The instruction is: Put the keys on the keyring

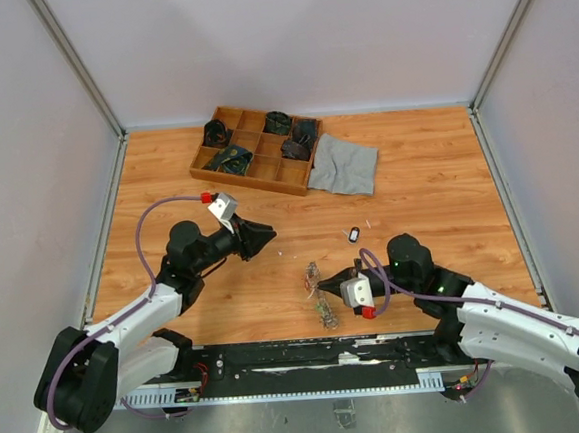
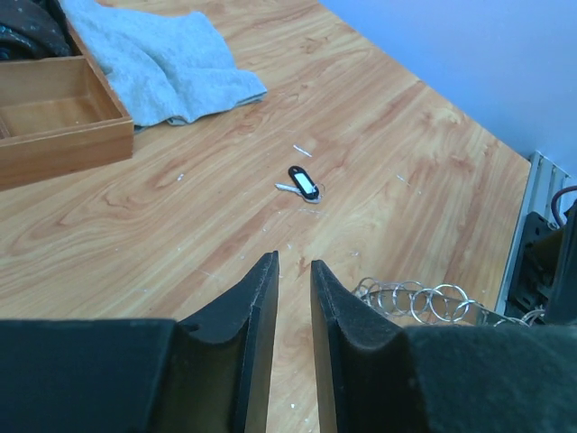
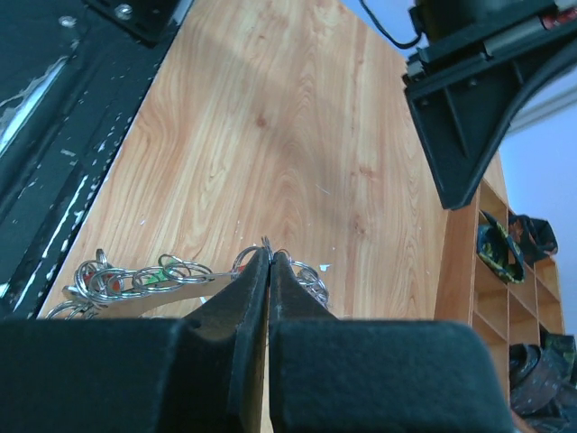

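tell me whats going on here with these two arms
The right gripper is shut on one ring of the keyring, a string of linked metal rings held up above the table. The left gripper hovers over the wood, jaws slightly apart and empty. One key with a black tag lies loose, not yet on the keyring. A wooden tray and grey cloth sit at the back.

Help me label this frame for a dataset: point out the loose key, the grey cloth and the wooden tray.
loose key [image 2: 305, 183]: left wrist view, on its black tag.
grey cloth [image 1: 346, 164]: top external view, middle of the fabric.
wooden tray [image 1: 252, 183]: top external view, on its near wall.
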